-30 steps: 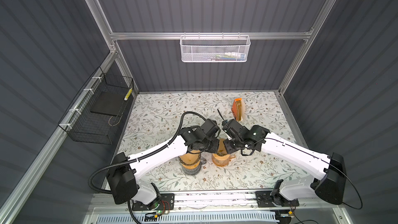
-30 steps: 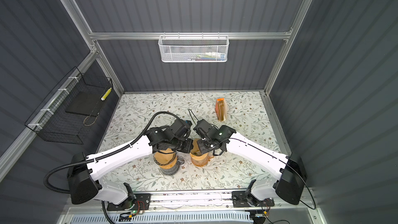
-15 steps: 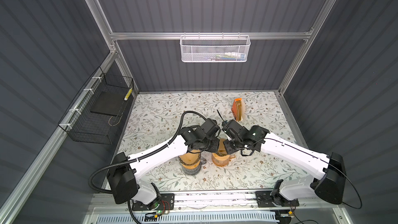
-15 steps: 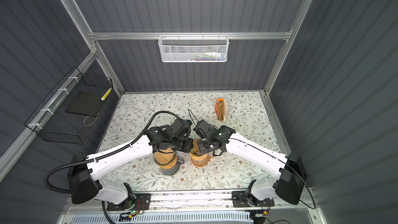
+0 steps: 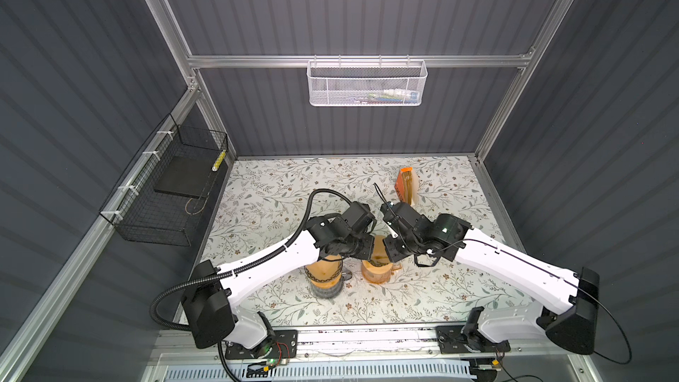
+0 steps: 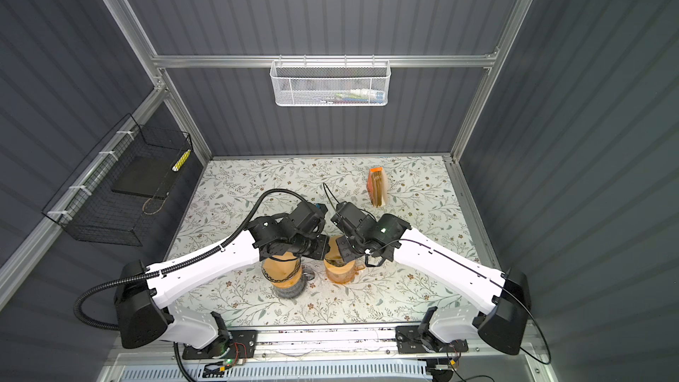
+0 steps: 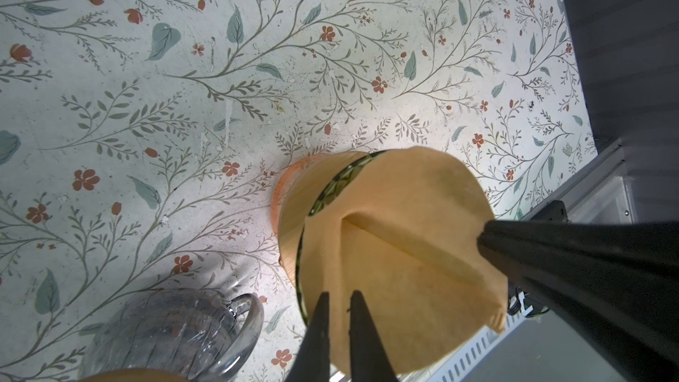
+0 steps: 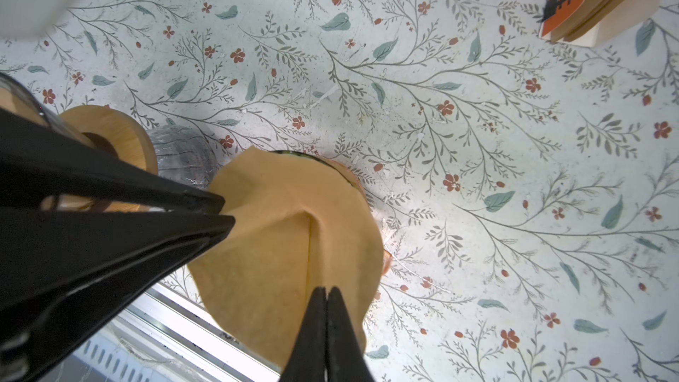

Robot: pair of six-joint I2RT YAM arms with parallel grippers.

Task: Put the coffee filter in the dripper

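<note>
The tan paper coffee filter (image 7: 404, 214) hangs partly spread over the mouth of the dripper (image 7: 294, 214), a wooden-walled cup with a green patterned rim. My left gripper (image 7: 340, 297) is shut on one edge of the filter, a fold of paper between its fingers. On the opposite edge my right gripper (image 8: 326, 290) is shut, fingertips pressed together on the filter (image 8: 275, 233). In both top views the two grippers (image 5: 369, 248) (image 5: 388, 251) meet just above the dripper (image 5: 374, 273) at the table's front middle, hiding most of the filter.
A glass carafe (image 5: 325, 277) with a wooden collar stands right beside the dripper under my left arm. An orange pack of filters (image 5: 406, 187) stands toward the back right. A white mesh basket (image 5: 367, 82) hangs on the back wall, a black wire basket (image 5: 169, 192) on the left wall.
</note>
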